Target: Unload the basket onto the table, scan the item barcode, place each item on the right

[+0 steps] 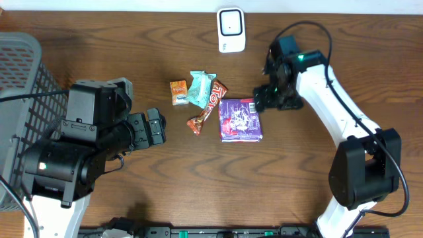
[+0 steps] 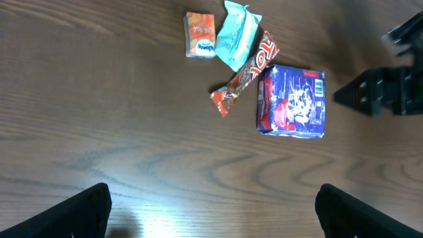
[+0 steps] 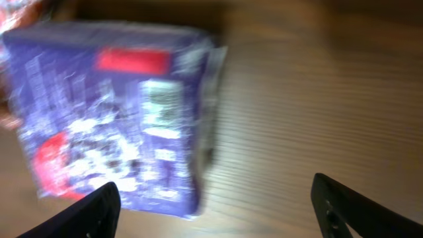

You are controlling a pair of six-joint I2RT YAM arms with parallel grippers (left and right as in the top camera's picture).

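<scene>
Left gripper (image 1: 157, 127) hangs with its fingers spread wide and nothing between them, at about eight o'clock on the brown wooden table (image 1: 132, 198) as I see it from overhead. Out at nine o'clock stands a grey wire-mesh basket (image 1: 20, 66).

Toward the middle I have a small cluster of snacks. A small orange packet (image 1: 178, 92) lies with a teal crinkled pouch (image 1: 200, 89) just beside it at its three o'clock. A red-brown candy bar (image 1: 207, 106) runs diagonally, its upper end against the pouch.

At the bar's four o'clock the purple foil-wrapped package (image 1: 240, 119) lies flat on the wood, with a white label patch near its upper right corner. Up at twelve o'clock, near the far edge, sits the white rounded scanner (image 1: 231, 30).

At the package's one o'clock, just beside that corner, is the right gripper (image 1: 261, 99). Its own camera is blurred, but I can see the fingers spread apart and the package lying ahead of the left one, not between them. Whether it touches the wrapper I cannot tell.
</scene>
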